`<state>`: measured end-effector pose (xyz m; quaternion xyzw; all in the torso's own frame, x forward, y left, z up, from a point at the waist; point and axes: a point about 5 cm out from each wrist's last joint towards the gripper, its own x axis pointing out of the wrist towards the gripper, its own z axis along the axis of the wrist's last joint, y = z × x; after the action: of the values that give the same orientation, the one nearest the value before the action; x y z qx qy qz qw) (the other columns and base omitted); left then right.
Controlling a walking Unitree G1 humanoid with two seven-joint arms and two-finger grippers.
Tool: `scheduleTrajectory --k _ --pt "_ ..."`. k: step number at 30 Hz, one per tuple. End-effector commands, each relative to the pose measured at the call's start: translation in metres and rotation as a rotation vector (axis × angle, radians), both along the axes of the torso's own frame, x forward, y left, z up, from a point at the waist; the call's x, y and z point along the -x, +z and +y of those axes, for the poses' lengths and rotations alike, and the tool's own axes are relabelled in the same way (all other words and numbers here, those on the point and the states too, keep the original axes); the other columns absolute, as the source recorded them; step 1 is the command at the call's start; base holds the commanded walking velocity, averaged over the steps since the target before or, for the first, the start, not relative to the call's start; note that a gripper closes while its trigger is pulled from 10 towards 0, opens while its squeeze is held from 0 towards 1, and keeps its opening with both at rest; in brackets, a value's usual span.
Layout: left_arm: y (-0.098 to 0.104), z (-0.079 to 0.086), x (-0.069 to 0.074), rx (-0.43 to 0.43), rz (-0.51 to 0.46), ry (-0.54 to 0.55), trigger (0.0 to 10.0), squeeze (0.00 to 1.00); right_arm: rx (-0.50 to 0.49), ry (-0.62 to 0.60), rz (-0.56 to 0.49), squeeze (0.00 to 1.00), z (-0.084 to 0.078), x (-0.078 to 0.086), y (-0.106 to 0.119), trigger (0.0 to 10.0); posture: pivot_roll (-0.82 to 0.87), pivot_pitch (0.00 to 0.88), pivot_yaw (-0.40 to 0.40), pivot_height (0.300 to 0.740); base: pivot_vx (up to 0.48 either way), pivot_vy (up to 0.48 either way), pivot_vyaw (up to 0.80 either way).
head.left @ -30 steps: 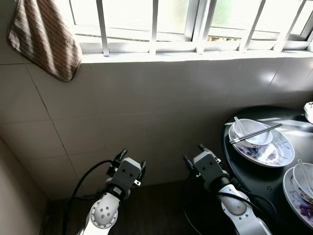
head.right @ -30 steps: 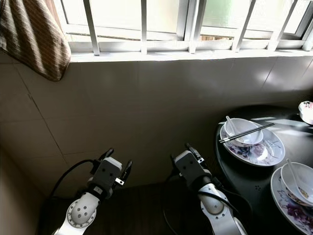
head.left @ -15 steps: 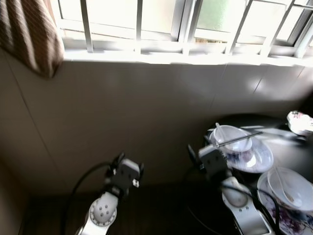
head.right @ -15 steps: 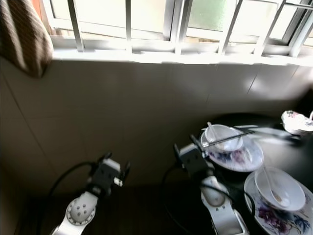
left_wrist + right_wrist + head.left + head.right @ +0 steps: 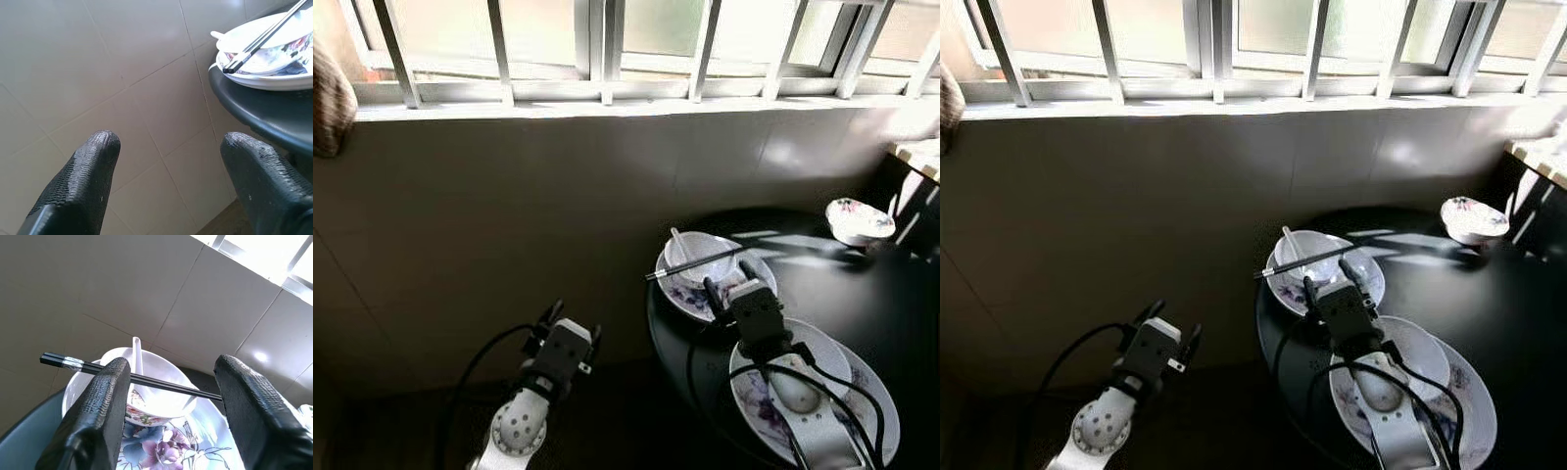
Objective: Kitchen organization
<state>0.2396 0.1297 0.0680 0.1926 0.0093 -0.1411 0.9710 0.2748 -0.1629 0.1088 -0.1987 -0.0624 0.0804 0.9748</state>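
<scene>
Chopsticks (image 5: 697, 263) lie across a white bowl (image 5: 701, 258) with a white spoon (image 5: 681, 247) in it, the bowl sitting on a floral plate (image 5: 683, 291) at the edge of a round black table (image 5: 862, 294), just ahead of the right gripper (image 5: 728, 282). That gripper hovers over the table with its fingers (image 5: 105, 401) spread apart, holding nothing, the bowl framed between them in the right wrist view. Beneath the right arm rests a second floral plate (image 5: 876, 401). A small patterned bowl (image 5: 858, 219) stands well beyond, toward the table's far side. The left gripper (image 5: 573, 323) hangs off the table near the tiled wall (image 5: 509, 215), fingers apart and empty. Above, a barred window (image 5: 607, 49) lets in daylight.
</scene>
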Motion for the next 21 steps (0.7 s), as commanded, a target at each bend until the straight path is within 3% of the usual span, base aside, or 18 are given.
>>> scheduleTrajectory --k 1,3,13,15,16,21 --pt "0.002 0.000 -0.001 0.008 -0.008 0.000 10.0 0.00 -0.025 -0.023 -0.010 0.00 -0.005 -0.003 0.006 10.0 0.01 0.000 -0.037 0.740 0.000 0.000 0.00" --pt "0.002 0.001 -0.002 0.012 -0.004 0.002 10.0 0.00 -0.085 -0.082 0.012 0.00 -0.016 -0.007 0.010 10.0 0.01 0.000 -0.039 0.740 0.000 0.000 0.00" --pt "0.002 0.001 -0.002 0.025 -0.002 0.004 10.0 0.00 -0.145 -0.240 0.141 0.00 -0.052 -0.009 0.020 10.0 -0.01 0.000 -0.044 0.740 0.000 0.000 0.00" --pt "0.002 0.001 -0.002 0.026 0.001 0.003 10.0 0.00 -0.102 -0.276 0.208 0.00 -0.058 -0.006 0.020 10.0 -0.01 0.000 -0.045 0.740 0.000 0.000 0.00" --pt "0.001 0.001 -0.002 0.031 0.004 0.005 10.0 0.00 -0.134 -0.321 0.257 0.00 -0.064 -0.001 0.026 10.0 -0.01 0.000 -0.045 0.740 0.000 0.000 0.00" --pt "0.001 0.002 -0.002 0.037 0.007 0.008 10.0 0.00 -0.151 -0.292 0.316 0.00 -0.062 0.008 0.034 10.0 -0.02 0.000 -0.046 0.740 0.000 0.000 0.00"
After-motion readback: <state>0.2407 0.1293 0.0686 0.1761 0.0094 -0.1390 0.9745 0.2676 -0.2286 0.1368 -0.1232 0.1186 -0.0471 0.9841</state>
